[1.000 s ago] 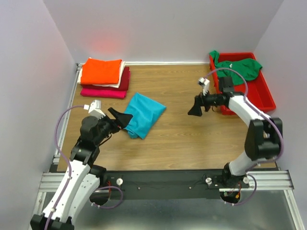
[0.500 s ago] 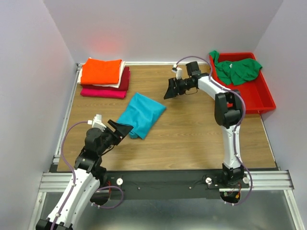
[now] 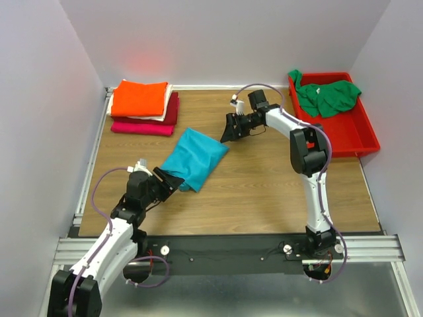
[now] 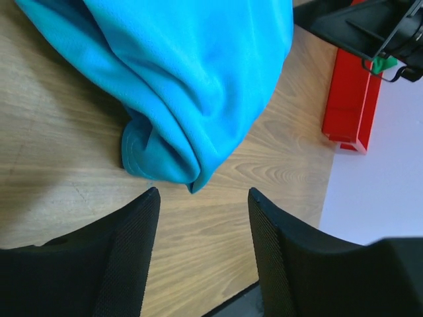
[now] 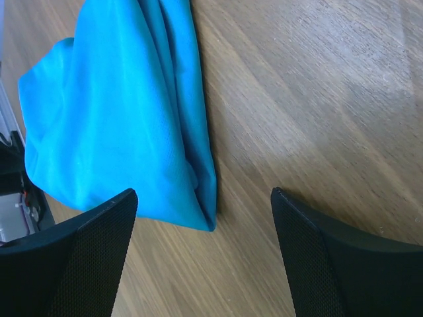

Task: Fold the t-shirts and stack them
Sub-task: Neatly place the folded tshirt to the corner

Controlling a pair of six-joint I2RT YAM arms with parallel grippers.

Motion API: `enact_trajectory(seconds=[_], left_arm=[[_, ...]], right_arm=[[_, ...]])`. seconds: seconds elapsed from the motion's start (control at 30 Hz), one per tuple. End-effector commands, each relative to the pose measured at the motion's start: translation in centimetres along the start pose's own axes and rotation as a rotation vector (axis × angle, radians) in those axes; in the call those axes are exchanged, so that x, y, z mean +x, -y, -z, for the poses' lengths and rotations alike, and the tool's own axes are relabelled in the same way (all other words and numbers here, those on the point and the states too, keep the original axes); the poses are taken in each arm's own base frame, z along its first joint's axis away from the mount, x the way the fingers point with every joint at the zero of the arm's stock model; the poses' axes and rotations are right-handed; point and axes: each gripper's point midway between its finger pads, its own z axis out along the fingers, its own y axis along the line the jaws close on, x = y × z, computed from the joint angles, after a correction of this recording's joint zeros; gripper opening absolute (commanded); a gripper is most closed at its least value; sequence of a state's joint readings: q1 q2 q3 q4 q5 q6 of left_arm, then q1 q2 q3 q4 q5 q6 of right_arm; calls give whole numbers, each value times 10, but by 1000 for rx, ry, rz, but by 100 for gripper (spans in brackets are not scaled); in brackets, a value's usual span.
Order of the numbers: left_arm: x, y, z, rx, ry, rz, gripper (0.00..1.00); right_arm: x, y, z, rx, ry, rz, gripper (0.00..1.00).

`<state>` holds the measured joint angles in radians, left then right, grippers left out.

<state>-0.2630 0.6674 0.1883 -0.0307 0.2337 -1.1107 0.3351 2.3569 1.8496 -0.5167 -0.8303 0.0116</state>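
Note:
A folded teal t-shirt (image 3: 193, 156) lies mid-table; it also shows in the left wrist view (image 4: 192, 79) and the right wrist view (image 5: 119, 132). My left gripper (image 3: 169, 182) is open and empty just off the shirt's near-left corner. My right gripper (image 3: 228, 132) is open and empty just off its far-right corner. A stack of folded t-shirts, orange (image 3: 139, 98) on top, then white, dark red and magenta (image 3: 142, 128), sits at the far left. A crumpled green t-shirt (image 3: 328, 94) lies in the red bin (image 3: 360, 135).
The red bin stands at the far right by the wall; its side shows in the left wrist view (image 4: 350, 99). White walls close in the table on three sides. Bare wood lies between the teal shirt and the bin.
My right arm has swung left from beside the bin to the teal shirt's far-right corner. My left gripper has come down at the shirt's near-left corner.

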Motion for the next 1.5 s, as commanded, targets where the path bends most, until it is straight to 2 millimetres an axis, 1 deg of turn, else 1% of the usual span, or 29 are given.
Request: enact_trajectory(seconds=[0.0, 0.07, 0.1, 0.13, 0.17, 0.3, 0.33, 0.4, 0.5, 0.53, 0.57, 0.6, 0.67, 0.73, 0.77, 0.8, 0.87, 0.9, 0.93, 1.03, 1.07, 1.13, 1.2, 1.23, 1.33, 1.37, 1.4, 1.43, 1.47], left_arm=[[-11, -7, -8, -2, 71, -14, 61], [-10, -12, -10, -13, 71, -14, 58], [-12, -10, -11, -2, 79, -13, 55], [-8, -16, -13, -12, 68, -9, 51], [-8, -17, -14, -12, 68, -4, 44], [-9, -18, -19, -6, 73, -14, 37], [-10, -19, -21, -15, 72, -18, 35], [-11, -18, -23, -14, 72, -29, 34], [-8, -21, -28, -22, 52, -36, 33], [-5, -26, -30, -37, 36, -40, 33], [-6, -24, -32, -32, 36, -44, 33], [-3, -30, -35, -54, 21, -39, 33], [-3, -30, -39, -49, 9, -48, 32], [-1, -32, -44, -65, -9, -50, 32], [-1, -28, -46, -43, -19, -61, 32], [1, -28, -49, -44, -32, -60, 32], [1, -14, -51, 15, -52, -76, 29], [2, -11, -52, 24, -65, -82, 29], [3, -4, -52, 48, -79, -91, 30], [2, 9, -49, 99, -87, -107, 29], [4, 13, -47, 118, -99, -111, 30], [5, 21, -41, 156, -103, -119, 29], [8, 21, -37, 162, -107, -115, 29], [10, 21, -33, 170, -107, -113, 29], [15, 15, -30, 165, -114, -106, 28], [15, 13, -30, 160, -114, -103, 29], [15, 13, -30, 166, -112, -102, 29], [19, 10, -31, 162, -127, -92, 28], [19, 12, -31, 174, -127, -94, 27]], right_arm=[[23, 8, -15, -9, -57, -65, 86], [26, 8, -16, -13, -62, -66, 84], [27, 6, -17, -18, -64, -68, 81], [27, 5, -17, -21, -66, -69, 80], [28, 6, -17, -19, -67, -71, 80], [28, 5, -16, -15, -66, -69, 77], [28, 5, -16, -16, -66, -71, 74], [29, 5, -16, -16, -67, -77, 70], [32, 5, -17, -16, -70, -80, 70], [32, 6, -17, -17, -70, -80, 65], [33, 6, -18, -19, -72, -85, 65], [32, 6, -18, -20, -71, -86, 65], [32, 6, -19, -23, -70, -86, 59], [32, 5, -19, -32, -71, -91, 56], [34, 4, -20, -34, -75, -93, 52], [34, 4, -19, -37, -74, -93, 51], [38, 4, -21, -37, -81, -97, 45], [39, 3, -21, -40, -83, -94, 42], [40, 2, -22, -41, -86, -94, 37], [47, 2, -23, -48, -99, -101, 28], [47, -1, -21, -49, -98, -96, 23], [52, -2, -20, -50, -105, -98, 19], [52, -4, -17, -47, -103, -93, 15], [56, -4, -17, -44, -108, -95, 13], [54, -11, -11, -49, -100, -86, 12], [59, -11, -11, -50, -107, -94, 12], [57, -15, -8, -54, -101, -89, 12], [64, -16, -7, -59, -108, -101, 11], [66, -18, -6, -64, -110, -103, 10]])
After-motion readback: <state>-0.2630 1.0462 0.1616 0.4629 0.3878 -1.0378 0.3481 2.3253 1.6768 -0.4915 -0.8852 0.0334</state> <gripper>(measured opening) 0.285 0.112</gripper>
